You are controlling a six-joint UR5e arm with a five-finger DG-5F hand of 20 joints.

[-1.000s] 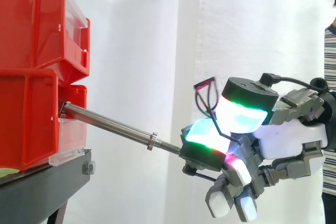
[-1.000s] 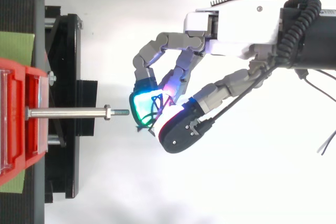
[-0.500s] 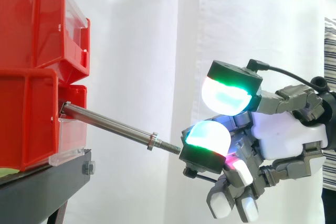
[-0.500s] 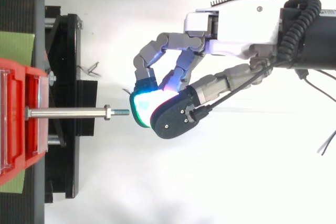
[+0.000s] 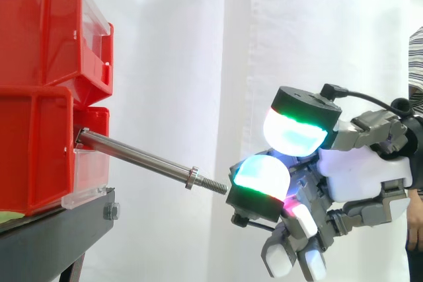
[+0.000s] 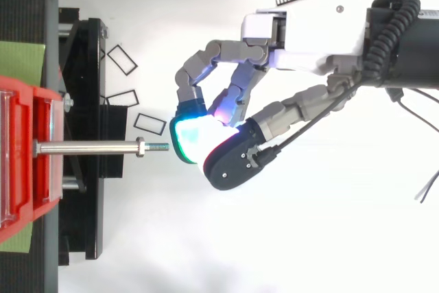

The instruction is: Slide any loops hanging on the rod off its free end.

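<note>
Two red bins are stacked one on the other on a black stand, each with a clear front panel. A green sheet lies under the lower bin. A white curtain hangs behind. A person's striped sleeve shows at the right edge.

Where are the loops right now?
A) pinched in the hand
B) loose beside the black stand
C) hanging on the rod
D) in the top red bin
B: the top view shows black loops loose beside the black stand; the rod is bare and the hand holds nothing.
</note>
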